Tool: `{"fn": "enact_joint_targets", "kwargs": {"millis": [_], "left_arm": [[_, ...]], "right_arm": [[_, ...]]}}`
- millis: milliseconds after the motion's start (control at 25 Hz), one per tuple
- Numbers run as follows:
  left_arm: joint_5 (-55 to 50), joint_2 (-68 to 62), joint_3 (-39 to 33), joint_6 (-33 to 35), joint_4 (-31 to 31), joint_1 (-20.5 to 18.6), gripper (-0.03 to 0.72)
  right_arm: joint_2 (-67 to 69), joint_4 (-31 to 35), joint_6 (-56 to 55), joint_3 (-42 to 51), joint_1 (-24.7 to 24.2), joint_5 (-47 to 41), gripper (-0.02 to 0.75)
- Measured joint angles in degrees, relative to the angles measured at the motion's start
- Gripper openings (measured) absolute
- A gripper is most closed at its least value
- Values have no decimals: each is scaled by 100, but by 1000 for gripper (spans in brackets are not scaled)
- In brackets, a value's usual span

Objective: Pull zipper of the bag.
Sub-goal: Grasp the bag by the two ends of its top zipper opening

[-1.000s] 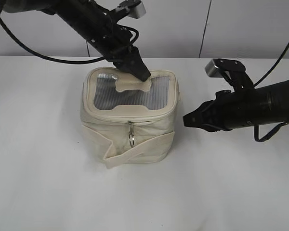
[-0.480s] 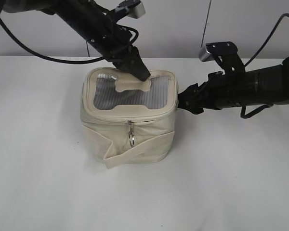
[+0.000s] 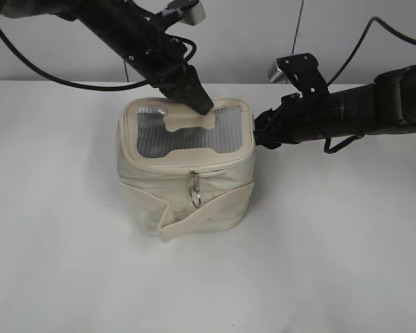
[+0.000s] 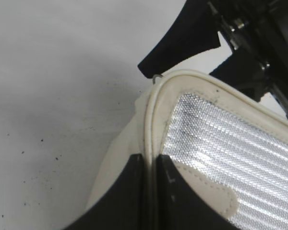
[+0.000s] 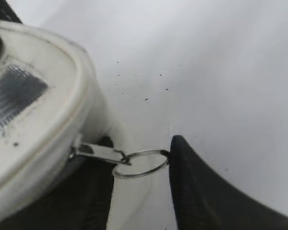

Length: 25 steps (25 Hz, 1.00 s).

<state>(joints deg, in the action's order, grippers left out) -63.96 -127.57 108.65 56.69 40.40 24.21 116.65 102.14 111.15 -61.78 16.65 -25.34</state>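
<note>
Two claws meet the bag (image 3: 187, 173), which sits mid-worktop (image 3: 69, 263). The left claw (image 4: 151, 191), nearly shut, pinches the lid rim at the bag's 12 o'clock edge. The right claw (image 5: 134, 187) stands open at 3 o'clock, fingers either side of a zipper (image 5: 93, 152) pull, whose ring touches one fingertip (image 5: 178, 143). Another pull (image 3: 194, 191) hangs at 6 o'clock.

The bag (image 3: 186, 170) is set at frame centre on the table (image 3: 333, 263). The left gripper (image 3: 200, 104) is placed on its lid, the right gripper (image 3: 260, 132) against its right edge.
</note>
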Motion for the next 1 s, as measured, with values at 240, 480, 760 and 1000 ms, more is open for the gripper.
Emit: {"fn": "enact_joint_targets", "kwargs": {"millis": [240,480,760,1000], "left_arm": [[6,0,0,-10,0,-2,45],[6,0,0,-10,5,9,44],[6,0,0,-40,17,9,44],[133,0,0,-441,17,43,44]], "right_arm": [[-61,-310,-339,128,-24,8,290],[-802,-307,-422,989,-24,126,290],[-1470,-309,-422,1668,-24,192,287],[-1919,-195,-482,2379,-24,-95,286]]}}
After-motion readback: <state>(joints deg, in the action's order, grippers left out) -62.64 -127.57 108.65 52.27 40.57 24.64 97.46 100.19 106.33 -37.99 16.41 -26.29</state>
